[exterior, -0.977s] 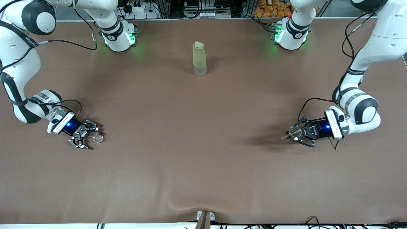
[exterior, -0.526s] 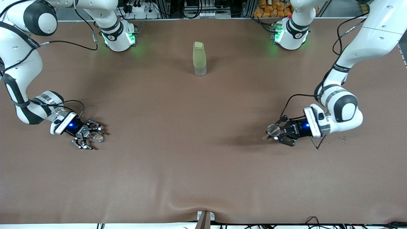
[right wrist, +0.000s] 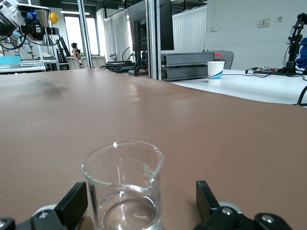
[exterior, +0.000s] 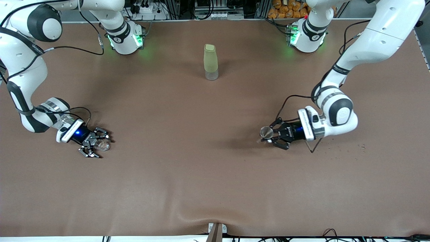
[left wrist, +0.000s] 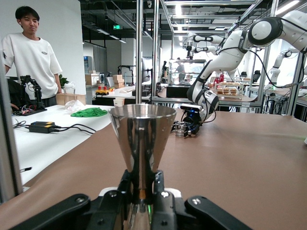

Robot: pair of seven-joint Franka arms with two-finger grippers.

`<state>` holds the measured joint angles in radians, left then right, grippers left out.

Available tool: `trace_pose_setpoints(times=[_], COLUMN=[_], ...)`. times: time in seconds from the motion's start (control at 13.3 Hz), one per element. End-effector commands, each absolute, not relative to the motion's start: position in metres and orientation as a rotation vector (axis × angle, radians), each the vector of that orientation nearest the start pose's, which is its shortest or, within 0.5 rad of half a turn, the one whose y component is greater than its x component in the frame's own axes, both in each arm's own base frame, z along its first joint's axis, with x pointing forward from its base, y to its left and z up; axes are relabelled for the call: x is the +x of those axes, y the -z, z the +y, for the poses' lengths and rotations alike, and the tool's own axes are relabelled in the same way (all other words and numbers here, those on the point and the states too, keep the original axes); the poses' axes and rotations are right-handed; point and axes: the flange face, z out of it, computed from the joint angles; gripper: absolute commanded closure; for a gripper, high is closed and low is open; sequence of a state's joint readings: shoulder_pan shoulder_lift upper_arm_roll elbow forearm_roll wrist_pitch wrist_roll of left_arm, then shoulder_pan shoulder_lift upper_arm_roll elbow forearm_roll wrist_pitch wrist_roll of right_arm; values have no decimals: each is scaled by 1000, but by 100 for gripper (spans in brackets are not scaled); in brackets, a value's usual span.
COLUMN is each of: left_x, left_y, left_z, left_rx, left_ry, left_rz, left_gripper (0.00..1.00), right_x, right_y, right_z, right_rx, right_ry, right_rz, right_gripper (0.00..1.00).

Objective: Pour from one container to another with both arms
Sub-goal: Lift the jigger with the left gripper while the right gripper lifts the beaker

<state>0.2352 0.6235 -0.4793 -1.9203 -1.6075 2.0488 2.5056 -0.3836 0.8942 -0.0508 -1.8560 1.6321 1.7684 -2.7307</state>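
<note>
The left pincer (exterior: 268, 135) is up over the brown table (exterior: 188, 174), toward the left arm's end, with its fingers pressed together on the narrow waist of a shiny metal jigger (exterior: 267, 132). In the left wrist view the jigger (left wrist: 143, 139) stands upright in that grip, its wide mouth on top and its waist clamped between the black fingers (left wrist: 158, 184) below.

The right pincer (exterior: 95, 145) is low at the table toward the right arm's end, its fingers spread wide on either side of a small clear glass beaker (exterior: 101, 145). The right wrist view shows the beaker (right wrist: 123, 184) standing upright on the table between the two black fingertips (right wrist: 73, 205), with a clear gap only on the right, and the fingers do not grip the glass. A pouring lip shows on its rim.

A tall bottle (exterior: 210, 62) with a pale yellow-green sleeve and a clear base stands upright on the table between the two arm bases, well apart from both pincers. Small specks (exterior: 362, 146) lie on the table near the left arm's elbow.
</note>
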Motion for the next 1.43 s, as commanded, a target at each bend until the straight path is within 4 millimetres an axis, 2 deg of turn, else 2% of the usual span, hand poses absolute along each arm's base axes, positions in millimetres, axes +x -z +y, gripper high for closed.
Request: trace_pose_setpoints(times=[0.0, 0.15, 0.3, 0.68, 0.83, 0.98, 1.13, 1.35], left_x=[588, 578, 571, 560, 549, 542, 537, 529], left_y=[-216, -211, -210, -197, -184, -182, -180, -179], left_z=[-209, -232, -253, -291, -311, -325, -333, -352], left_rx=[1409, 1419, 1423, 1429, 1432, 1445, 1469, 1481], left_ry=[-1290, -1325, -1335, -1382, -1413, -1435, -1425, -1417], left_rz=[-1171, -1162, -1142, -1138, -1126, -1095, -1092, -1055], left_gripper=[100, 100, 100, 100, 100, 100, 100, 100], right_x=[554, 555, 555, 559, 562, 568, 585, 602], right_y=[-31, -27, -22, -30, -33, -38, -50, -65], right_z=[-157, -156, -156, -157, -159, -152, -138, -107], right_rx=[-1762, -1761, -1762, -1693, -1693, -1686, -1668, -1634], right_ry=[1523, 1524, 1519, 1560, 1557, 1549, 1519, 1465], right_rz=[-1039, -1031, -1028, -1019, -1015, -1024, -1025, -1027], right_gripper=[20, 80, 100, 100, 100, 100, 100, 100])
